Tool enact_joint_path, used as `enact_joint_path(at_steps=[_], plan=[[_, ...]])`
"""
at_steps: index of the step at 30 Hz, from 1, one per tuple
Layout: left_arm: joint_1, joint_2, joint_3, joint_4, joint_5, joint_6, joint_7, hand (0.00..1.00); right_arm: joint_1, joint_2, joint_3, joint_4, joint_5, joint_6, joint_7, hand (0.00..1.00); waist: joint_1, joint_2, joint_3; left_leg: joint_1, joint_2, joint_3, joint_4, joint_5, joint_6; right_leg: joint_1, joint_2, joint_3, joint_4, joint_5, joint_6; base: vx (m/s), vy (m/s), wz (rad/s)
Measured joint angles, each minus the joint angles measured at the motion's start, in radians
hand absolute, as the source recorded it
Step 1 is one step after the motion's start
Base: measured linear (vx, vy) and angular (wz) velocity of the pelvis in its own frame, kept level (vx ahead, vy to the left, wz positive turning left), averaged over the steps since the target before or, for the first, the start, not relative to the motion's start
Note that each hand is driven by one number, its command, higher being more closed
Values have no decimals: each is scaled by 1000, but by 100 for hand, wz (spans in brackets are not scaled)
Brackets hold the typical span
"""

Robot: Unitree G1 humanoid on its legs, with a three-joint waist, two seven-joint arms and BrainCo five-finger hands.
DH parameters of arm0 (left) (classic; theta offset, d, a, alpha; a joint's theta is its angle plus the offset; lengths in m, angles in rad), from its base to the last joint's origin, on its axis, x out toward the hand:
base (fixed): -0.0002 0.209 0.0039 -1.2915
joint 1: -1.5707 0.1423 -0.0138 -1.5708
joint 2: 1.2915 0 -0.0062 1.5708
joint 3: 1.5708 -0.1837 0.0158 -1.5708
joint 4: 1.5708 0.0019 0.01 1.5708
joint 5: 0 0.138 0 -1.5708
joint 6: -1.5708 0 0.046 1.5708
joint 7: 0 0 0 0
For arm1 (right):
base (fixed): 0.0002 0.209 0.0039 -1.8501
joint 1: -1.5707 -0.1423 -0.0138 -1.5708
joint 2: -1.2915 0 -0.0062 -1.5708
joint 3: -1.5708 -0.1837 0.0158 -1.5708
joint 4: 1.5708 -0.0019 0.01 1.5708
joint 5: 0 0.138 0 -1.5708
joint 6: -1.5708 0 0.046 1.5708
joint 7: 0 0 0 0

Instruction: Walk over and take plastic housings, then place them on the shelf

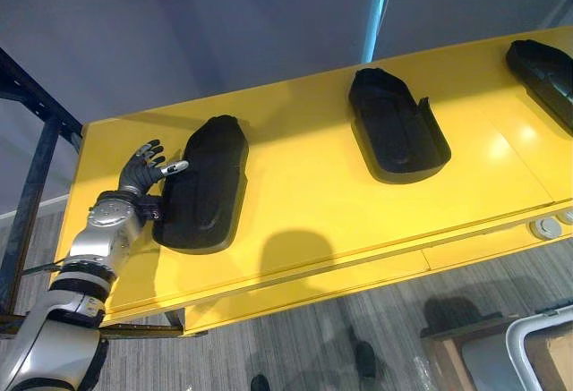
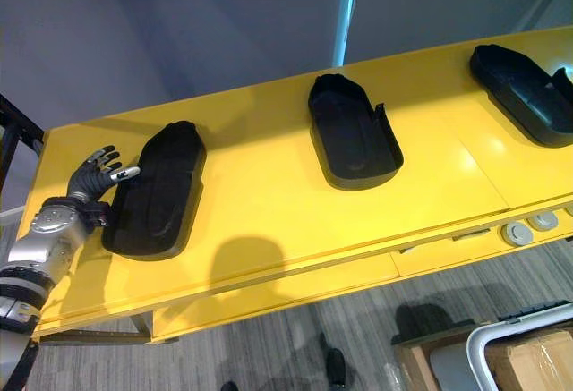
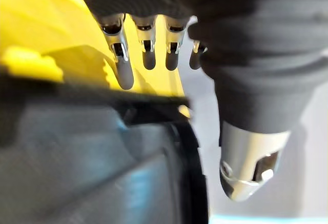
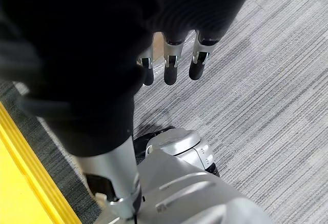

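Yellow table (image 1: 295,203): the widest surface, running from near left to far right. It carries three black plastic housings, well apart from one another.
Left housing (image 1: 208,185): your target, lying near the table's left end with its long axis running near to far.
Middle housing (image 1: 394,127) and right housing (image 1: 546,69): untouched, farther right.
Left hand (image 1: 141,172): beside the left housing's left edge, fingers straight and spread, thumb held out above its rim. Nothing is gripped yet.
Right hand (image 4: 169,70): hangs over the carpet floor (image 4: 266,80), fingers relaxed, empty.
Step in hand: judged to be the grasp. Slide your fingers under the left edge, lay the thumb on top, and close firmly before lifting. The shell looks smooth and broad, so keep it level.
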Motion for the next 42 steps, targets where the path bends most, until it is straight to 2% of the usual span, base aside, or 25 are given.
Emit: enact_joint_path(at_steps=[4,8,11,12,14,15,16,17,18,19,22,24,28,33,42], plan=[[67,-55,123,-176,-7,-36,69,0,4,0,0,-4,0,3,-2,0,1,4,-8,0,0,-7,-2,0,0,1,0,-1,-2,0,0,1,6,1],[262,-70,312,-416,21,-71,107,0,29,-3,-5,-12,0,3,-8,0,6,22,-38,19,0,-7,-15,0,0,21,1,1,-16,-1,2,49,30,-2],[437,-160,440,-607,98,-100,115,0,51,-6,-20,-5,0,2,-10,0,30,31,-71,21,-1,-7,-19,0,0,21,0,2,-17,-8,9,60,27,-1],[538,-237,486,-704,165,-116,121,100,62,-6,-33,2,-1,2,-9,0,50,34,-82,22,-1,-8,-21,-1,-1,21,0,2,-16,-13,11,46,25,3],[627,-331,511,-791,272,-117,133,100,68,-6,-49,7,-2,0,-8,0,68,35,-85,24,0,-10,-23,-2,-2,25,0,0,-15,-20,19,21,26,7],[719,-430,507,-872,410,-118,154,100,68,-7,-51,17,-2,-8,-9,0,78,33,-88,23,-1,-12,-24,-4,-6,26,-1,-1,-14,-25,25,0,44,8],[786,-493,493,-920,474,-118,163,100,68,-7,-51,28,-3,-16,-9,0,82,31,-92,23,-2,-13,-24,-6,-7,26,-2,0,-14,-25,26,-2,50,6],[830,-531,475,-951,515,-119,172,100,68,-7,-51,34,-3,-20,-9,0,83,30,-94,23,-3,-12,-24,-6,-8,26,-3,1,-14,-26,26,6,45,1],[939,-599,418,-1012,607,-125,172,100,68,-6,-51,38,-3,-30,-11,0,83,27,-96,22,-3,-12,-24,-8,-10,26,-4,3,-14,-27,28,-3,35,1],[990,-621,376,-1035,639,-134,168,100,69,-6,-51,41,-4,-36,-13,0,83,28,-98,17,-3,-14,-23,-9,-10,25,-4,3,-14,-27,28,0,0,0],[1063,-661,278,-1047,700,-168,139,100,70,-6,-44,42,-4,-42,-21,0,84,26,-102,13,-1,-15,-21,-9,-11,24,-1,5,-14,-28,31,0,0,0],[1065,-673,249,-1046,701,-179,123,100,70,-8,-28,42,-4,-52,-25,0,83,24,-104,0,0,-17,-16,-9,-12,13,0,8,-13,-28,31,0,0,0],[1051,-673,231,-1038,700,-195,103,100,70,-11,2,39,-4,-62,-33,0,81,16,-101,-11,4,-16,-15,-10,-13,3,6,13,-13,-28,37,19,2,-2],[960,-672,224,-949,674,-198,89,100,66,-2,31,32,-4,-62,-35,0,81,-8,-99,-46,18,-9,-14,-10,-15,-39,23,31,-5,-31,39,41,-4,-6],[813,-657,234,-868,641,-216,103,100,57,19,30,29,0,-62,-37,0,74,-42,-89,-46,25,20,-16,-17,-22,-60,32,62,1,-29,25,26,10,-8]])
